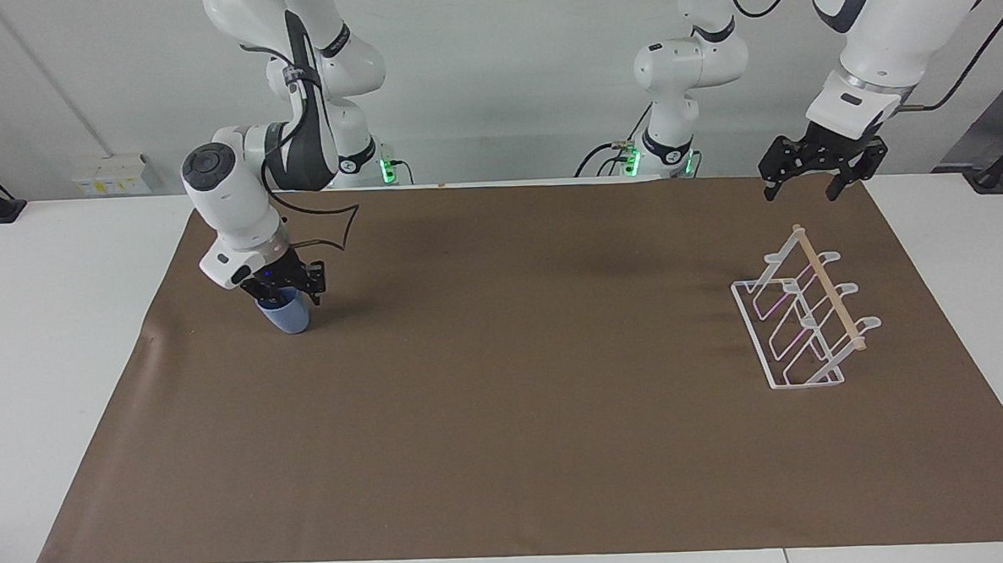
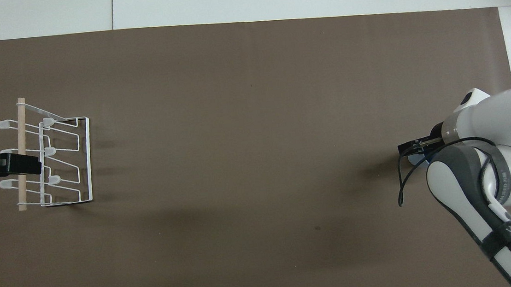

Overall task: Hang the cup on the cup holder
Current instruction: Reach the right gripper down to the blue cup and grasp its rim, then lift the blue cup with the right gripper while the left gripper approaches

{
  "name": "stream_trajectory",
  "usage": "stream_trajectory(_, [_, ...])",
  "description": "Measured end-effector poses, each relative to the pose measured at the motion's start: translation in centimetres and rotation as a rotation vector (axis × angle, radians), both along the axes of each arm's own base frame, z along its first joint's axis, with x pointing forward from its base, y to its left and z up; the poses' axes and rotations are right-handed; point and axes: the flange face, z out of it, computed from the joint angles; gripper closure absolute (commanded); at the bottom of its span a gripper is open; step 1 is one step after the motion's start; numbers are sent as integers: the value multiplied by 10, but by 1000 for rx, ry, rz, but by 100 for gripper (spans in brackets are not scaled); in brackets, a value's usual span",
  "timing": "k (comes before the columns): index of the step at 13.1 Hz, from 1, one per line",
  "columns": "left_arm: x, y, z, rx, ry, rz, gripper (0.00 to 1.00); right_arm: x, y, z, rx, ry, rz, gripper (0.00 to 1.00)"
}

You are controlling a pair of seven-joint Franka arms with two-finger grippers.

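Observation:
The light-blue cup (image 1: 288, 318) stands on the brown mat at the right arm's end of the table. My right gripper (image 1: 286, 296) is down on its rim, fingers still closing on it. In the overhead view the right gripper (image 2: 415, 149) and arm hide most of the cup (image 2: 415, 161). The white wire cup holder (image 1: 829, 289) with its wooden dowel stands at the left arm's end and holds no cup. My left gripper (image 1: 802, 192) hangs open and empty in the air above the holder's robot-side end. In the overhead view the left gripper (image 2: 30, 164) covers part of the cup holder (image 2: 20, 122).
A brown mat (image 1: 514, 382) covers most of the white table (image 1: 56, 352). A black cable (image 1: 342, 225) loops off the right arm's wrist beside the cup.

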Motion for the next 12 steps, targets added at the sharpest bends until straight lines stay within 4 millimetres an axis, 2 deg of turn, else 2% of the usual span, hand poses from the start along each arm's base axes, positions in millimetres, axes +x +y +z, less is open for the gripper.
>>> stream_trajectory(1, [0,0,0,0,0,0,0,0,0,0,0,0,0,93])
stream_trajectory(3, [0,0,0,0,0,0,0,0,0,0,0,0,0,100])
stream_trajectory(10, [0,-1,-2,-27,5,8,0,3,-3,8,-7,3,4,100])
stream_trajectory(12, [-1,1,-2,-91,10,56,0,11,-1,27,-5,11,26,100])
